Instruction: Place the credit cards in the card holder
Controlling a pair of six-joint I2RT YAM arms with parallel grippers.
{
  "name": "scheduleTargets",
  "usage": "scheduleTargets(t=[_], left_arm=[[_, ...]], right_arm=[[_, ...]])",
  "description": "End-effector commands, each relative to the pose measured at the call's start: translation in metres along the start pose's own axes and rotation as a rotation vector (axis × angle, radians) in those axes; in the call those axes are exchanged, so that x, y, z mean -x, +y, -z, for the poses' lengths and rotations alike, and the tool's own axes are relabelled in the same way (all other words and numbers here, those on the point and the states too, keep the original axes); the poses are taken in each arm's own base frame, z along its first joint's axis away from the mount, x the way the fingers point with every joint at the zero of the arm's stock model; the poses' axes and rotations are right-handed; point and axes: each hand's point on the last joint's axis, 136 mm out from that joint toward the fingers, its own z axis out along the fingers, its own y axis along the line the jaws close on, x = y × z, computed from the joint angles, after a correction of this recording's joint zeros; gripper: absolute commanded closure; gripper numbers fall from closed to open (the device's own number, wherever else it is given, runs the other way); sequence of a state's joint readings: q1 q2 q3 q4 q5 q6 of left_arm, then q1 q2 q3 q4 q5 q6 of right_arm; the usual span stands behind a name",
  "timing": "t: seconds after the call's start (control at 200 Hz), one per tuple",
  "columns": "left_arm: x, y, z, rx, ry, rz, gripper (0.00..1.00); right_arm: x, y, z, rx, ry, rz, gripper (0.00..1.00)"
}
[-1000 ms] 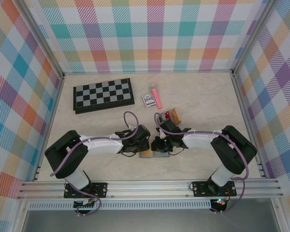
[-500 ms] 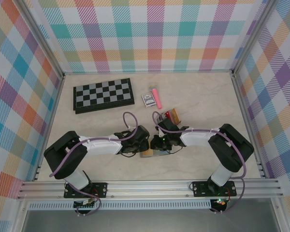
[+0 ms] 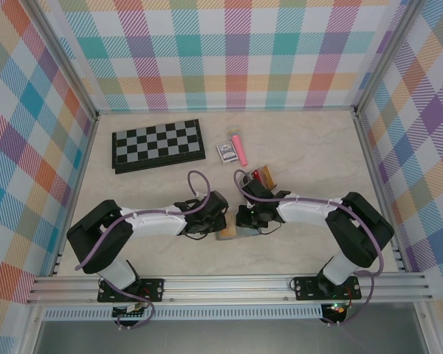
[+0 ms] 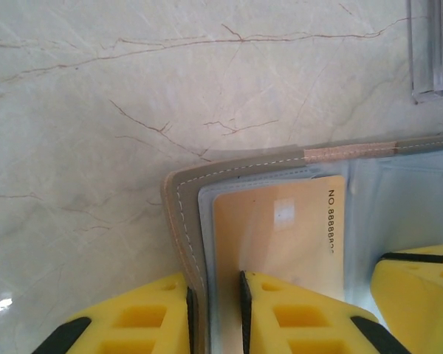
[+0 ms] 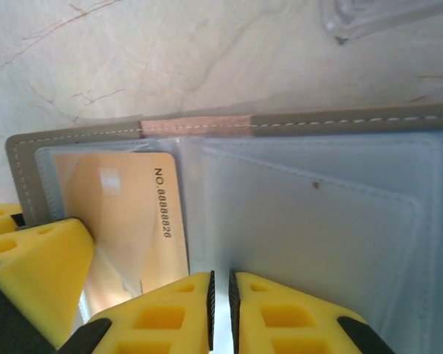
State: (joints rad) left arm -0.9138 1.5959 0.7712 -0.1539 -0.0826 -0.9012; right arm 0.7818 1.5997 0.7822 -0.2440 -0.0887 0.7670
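Nearest the arm bases, the card holder (image 3: 235, 233) was seen lying open on the marble-patterned tabletop (image 3: 310, 147), between the two tools. A tan credit card (image 4: 280, 228) was lodged in a clear pocket on the holder's left half, with a printed number along its right edge. The left tool (image 4: 215, 295) was pressed together on the holder's left border, the grey stitched cover and the pocket's edge being pinched between its yellow fingers (image 4: 140, 317). The right tool (image 5: 220, 287) was set over the clear pockets beside the card, and its fingers (image 5: 295, 317) were drawn almost together, with only a thin pale slit between them. Whether a clear leaf was caught in that slit could not be told.

Farther back, to the right, a small rack (image 3: 266, 178) was seen with a red card (image 3: 256, 175) in it. Beyond that, a patterned card box (image 3: 225, 151) lay just beside a pink object (image 3: 241, 150). A folded chessboard (image 3: 159, 145) lay at the far left, well apart from the holder.
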Motion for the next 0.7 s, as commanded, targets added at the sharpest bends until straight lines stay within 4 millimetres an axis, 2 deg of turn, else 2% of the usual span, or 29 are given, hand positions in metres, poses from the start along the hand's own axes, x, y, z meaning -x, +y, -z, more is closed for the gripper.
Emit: scheduleTargets(t=[0.0,0.2,0.26,0.355,0.5,0.57,0.585,0.695], left_arm=[[-0.009,0.023,-0.007,0.098,0.041,-0.013,0.79],[-0.010,0.027,-0.010,0.126,0.048,-0.038,0.80],[-0.010,0.026,-0.010,0.120,0.049,-0.046,0.80],[-0.007,0.020,-0.005,0.096,0.040,-0.062,0.78],[0.005,0.008,0.012,0.054,0.001,-0.082,0.70],[0.014,0.001,0.022,0.027,-0.025,-0.078,0.66],[0.012,0.005,0.024,0.047,-0.015,-0.080,0.64],[0.025,0.004,0.038,0.033,-0.048,-0.056,0.55]], right_arm=[[-0.008,-0.036,0.007,-0.176,0.003,-0.009,0.83],[-0.008,-0.054,0.019,-0.290,-0.003,-0.009,0.82],[-0.007,-0.049,0.021,-0.271,-0.003,0.007,0.81],[-0.001,-0.031,0.030,-0.201,-0.016,0.033,0.79],[0.020,-0.004,0.070,-0.110,-0.124,0.082,0.70],[0.034,-0.004,0.093,-0.112,-0.179,0.096,0.67],[0.038,-0.005,0.097,-0.114,-0.190,0.096,0.66],[0.065,-0.017,0.122,-0.131,-0.245,0.107,0.61]])
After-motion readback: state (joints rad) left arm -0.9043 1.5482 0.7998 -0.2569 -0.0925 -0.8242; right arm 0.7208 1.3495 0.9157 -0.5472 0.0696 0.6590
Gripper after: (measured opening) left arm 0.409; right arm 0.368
